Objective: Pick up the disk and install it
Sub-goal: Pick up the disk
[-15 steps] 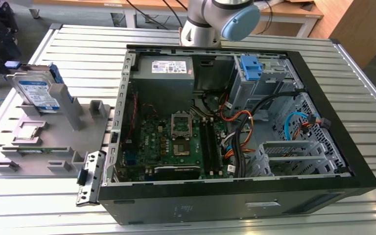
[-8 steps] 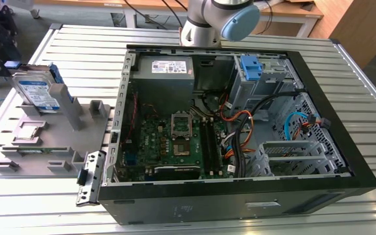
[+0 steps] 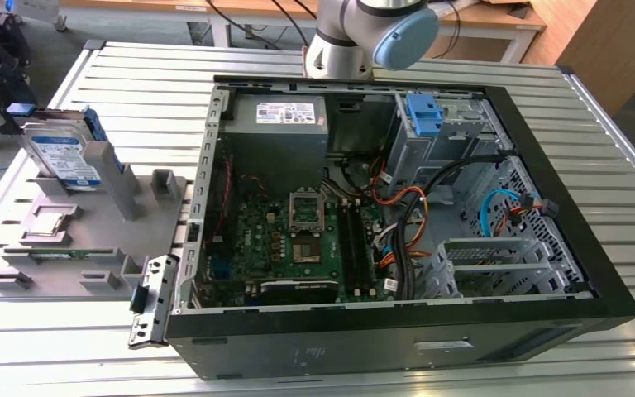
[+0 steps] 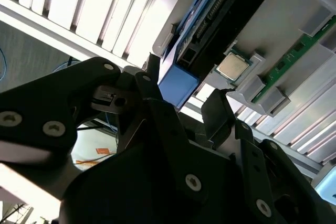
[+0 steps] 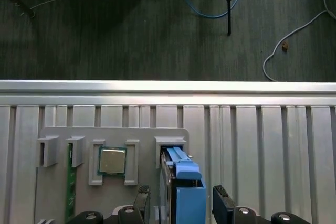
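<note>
The disk [image 3: 62, 153] is a flat silver slab with a white-and-blue label and a blue plastic bracket hugging its edges. It stands on edge in a slot at the back of the gray holder [image 3: 119, 190], towards the exterior view's left, well apart from the open computer case [image 3: 406, 331]. In the first wrist view the disk [image 5: 181, 171] shows its thin dark edge capped in glossy blue. Beside it, a small square metal processor chip [image 5: 112, 161] sits in its own pocket, with a narrow green memory strip [image 5: 70, 182] beyond. The holder is matte molded plastic, and the table [image 5: 262, 145] under it is ribbed, shiny aluminium. The gray, round-jointed arm [image 3: 367, 33] rises behind the case. Its black gripper [image 5: 181, 190] hangs at the disk with its fingers spread, one on each flat side. A sliver of space seems to remain on both sides, though contact cannot be ruled out. The second wrist view shows the gripper [image 4: 184, 85] likewise straddling the blue end of the disk [image 4: 210, 19].
</note>
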Robot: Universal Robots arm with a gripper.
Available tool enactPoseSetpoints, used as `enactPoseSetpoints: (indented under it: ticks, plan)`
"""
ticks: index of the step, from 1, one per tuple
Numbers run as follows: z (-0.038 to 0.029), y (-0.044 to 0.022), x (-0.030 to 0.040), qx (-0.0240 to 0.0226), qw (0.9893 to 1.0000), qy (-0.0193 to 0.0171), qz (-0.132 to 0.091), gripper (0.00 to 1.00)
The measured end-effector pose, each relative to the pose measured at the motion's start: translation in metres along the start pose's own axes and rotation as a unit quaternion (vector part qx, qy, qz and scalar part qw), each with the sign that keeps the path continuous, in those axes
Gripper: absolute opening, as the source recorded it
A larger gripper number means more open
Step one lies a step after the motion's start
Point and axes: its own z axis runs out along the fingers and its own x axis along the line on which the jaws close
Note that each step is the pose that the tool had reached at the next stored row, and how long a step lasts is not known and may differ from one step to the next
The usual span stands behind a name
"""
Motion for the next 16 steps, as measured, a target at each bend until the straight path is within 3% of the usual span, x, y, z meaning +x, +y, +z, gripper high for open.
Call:
enactPoseSetpoints:
  ticks: [6,10,16]
  plan:
    - [0.0043,0.0006,0.0003,0.0045,0.9999,0.0005,-0.011,0.59]
    - [0.0055,0.0000,0.0003,0.0045,0.9999,0.0010,-0.014,0.59]
    - [0.0055,-0.0098,0.0002,0.0045,0.9999,0.0011,-0.014,0.59]
